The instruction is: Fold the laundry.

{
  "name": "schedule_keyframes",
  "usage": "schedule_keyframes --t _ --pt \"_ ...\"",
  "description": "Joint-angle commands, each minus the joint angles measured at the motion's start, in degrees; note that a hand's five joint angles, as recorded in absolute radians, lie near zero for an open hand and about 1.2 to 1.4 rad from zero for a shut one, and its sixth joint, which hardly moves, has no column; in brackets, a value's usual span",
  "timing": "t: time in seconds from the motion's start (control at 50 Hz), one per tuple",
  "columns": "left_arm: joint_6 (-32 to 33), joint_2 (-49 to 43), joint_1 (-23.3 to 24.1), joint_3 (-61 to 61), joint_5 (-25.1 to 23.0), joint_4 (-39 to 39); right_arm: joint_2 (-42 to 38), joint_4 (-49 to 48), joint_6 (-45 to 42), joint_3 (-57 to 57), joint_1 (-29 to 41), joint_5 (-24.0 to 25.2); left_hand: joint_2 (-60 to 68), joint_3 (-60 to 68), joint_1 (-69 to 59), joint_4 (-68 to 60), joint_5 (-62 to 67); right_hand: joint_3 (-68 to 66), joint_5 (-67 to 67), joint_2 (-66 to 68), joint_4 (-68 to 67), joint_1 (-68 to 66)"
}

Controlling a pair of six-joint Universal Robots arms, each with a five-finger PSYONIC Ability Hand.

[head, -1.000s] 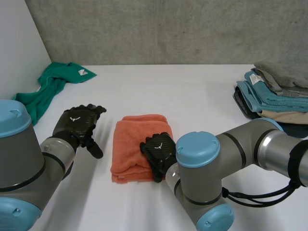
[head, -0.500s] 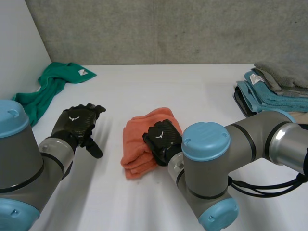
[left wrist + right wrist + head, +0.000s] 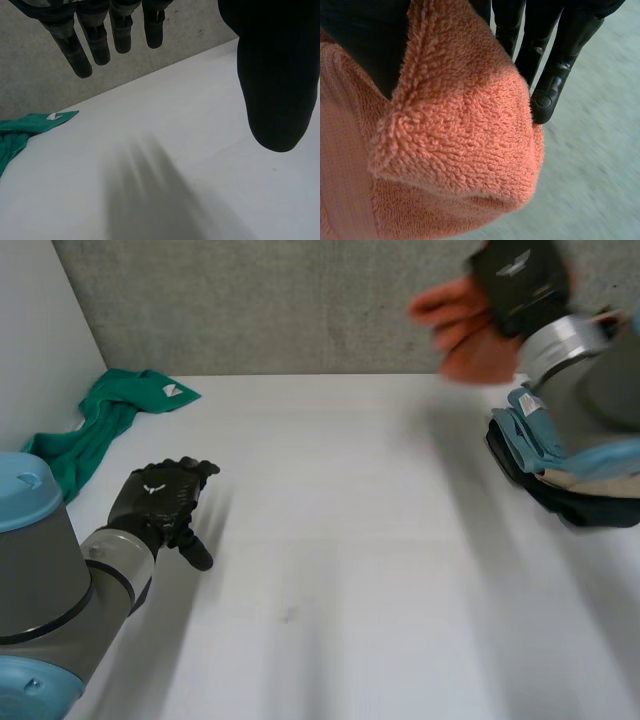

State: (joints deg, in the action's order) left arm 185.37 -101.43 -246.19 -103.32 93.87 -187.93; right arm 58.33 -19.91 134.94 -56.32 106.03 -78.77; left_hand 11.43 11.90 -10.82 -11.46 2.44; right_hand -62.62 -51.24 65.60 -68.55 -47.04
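While moving fast high above the far right of the table [image 3: 330, 540], clasps an orange towel [image 3: 462, 340] in the right hand [image 3: 520, 275], well clear of the tabletop and just above a stack [image 3: 545, 440] of folded laundry at the right edge. From the right wrist, shows the towel [image 3: 460, 150] bunched thick under the palm, with the hand curled round it: fingers [image 3: 547, 95] pressed against one fuzzy fold, thumb on the other side. Down at the near left, holds the left hand [image 3: 160, 495] low over bare table, palm down, gripping nothing. From the left wrist, looks along that hand [image 3: 275, 75] at relaxed, nearly straight fingers [image 3: 80, 50] hanging side by side, thumb set well apart, with white table [image 3: 175, 150] beneath. At the far left corner, shows a crumpled green cloth [image 3: 100, 420] lying beside the side wall, well apart from both hands, and again beyond the left fingertips as a green cloth [image 3: 20, 130] with a small white tag. Behind the table, shows a grey wall [image 3: 300, 300].
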Motion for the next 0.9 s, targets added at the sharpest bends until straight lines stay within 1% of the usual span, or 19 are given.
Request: schedule_keyframes --t 0.02,0.04,0.06,0.12,0.14,0.2,0.22,0.3,0.36,0.5,0.76,0.9 --pt "0.0 0.01 0.01 -0.21 0.08 0.02 -4.28 1.18 16.48 7.01 -15.49 6.25 -1.43 -1.9 0.82 1.46 -2.44 -17.38 -18.76 14.4 -11.45 -32.96" --pt "0.0 0.0 0.01 -0.21 0.08 0.02 -4.98 1.36 18.06 7.19 -16.89 7.39 -1.43 -1.9 0.82 1.46 -2.44 -17.38 -18.76 14.4 -11.45 -32.96" --pt "0.0 0.09 0.01 -0.39 0.08 0.02 -6.55 1.62 21.04 7.45 -19.43 9.66 -1.43 -1.9 0.82 1.46 -2.44 -17.38 -18.76 14.4 -11.45 -32.96" --pt "0.0 0.0 0.1 -0.57 0.08 -0.07 -9.37 1.8 24.4 7.98 -23.31 13.01 -1.43 -1.9 0.82 1.46 -2.44 -17.38 -18.76 14.4 -11.45 -32.96" --pt "0.0 0.0 0.1 -0.57 0.08 -0.07 -11.47 1.98 25.8 8.42 -25.58 14.76 -1.43 -1.9 0.82 1.46 -2.44 -17.38 -18.76 14.4 -11.45 -32.96" --pt "0.0 0.0 0.27 -0.57 0.08 -0.25 -14.82 2.15 26.69 8.6 -27.88 17.59 -1.43 -1.9 0.82 1.46 -2.44 -17.38 -18.76 14.4 -11.45 -32.96" --pt "0.0 -0.08 0.36 -0.65 0.17 -0.33 -16.74 2.41 26.86 8.51 -28.94 19.42 -1.43 -1.9 0.82 1.46 -2.44 -17.38 -18.76 14.4 -11.45 -32.96" --pt "0.0 -0.08 0.54 -0.65 0.17 -0.42 -20.27 3.29 27.13 8.16 -31.14 23.29 -1.39 -1.86 0.77 1.42 -2.39 -17.38 -18.76 14.4 -11.45 -32.96" --pt "0.0 -0.17 0.54 -0.65 0.17 -0.42 -21.07 3.91 27.22 7.29 -32.63 25.49 -1.38 -1.86 0.77 1.42 -2.39 -17.38 -18.76 14.4 -11.45 -32.96" --pt "-0.18 -0.61 0.54 -0.57 0.26 -0.42 -20.28 3.91 28.62 5.96 -34.39 29.45 -1.38 -1.86 0.77 1.42 -2.39 -17.38 -18.76 14.4 -11.45 -32.96" --pt "-0.18 -0.7 0.54 -0.48 0.26 -0.42 -14.57 3.74 34.95 4.91 -34.75 33.06 -1.38 -1.86 0.77 1.42 -2.39 -17.38 -18.76 14.4 -11.45 -32.96" --pt "-0.27 -0.7 0.45 -0.57 0.26 -0.42 -11.58 1.28 41.35 5.35 -34.48 33.76 -1.38 -1.86 0.77 1.42 -2.39 -17.38 -18.76 14.4 -11.45 -32.96"
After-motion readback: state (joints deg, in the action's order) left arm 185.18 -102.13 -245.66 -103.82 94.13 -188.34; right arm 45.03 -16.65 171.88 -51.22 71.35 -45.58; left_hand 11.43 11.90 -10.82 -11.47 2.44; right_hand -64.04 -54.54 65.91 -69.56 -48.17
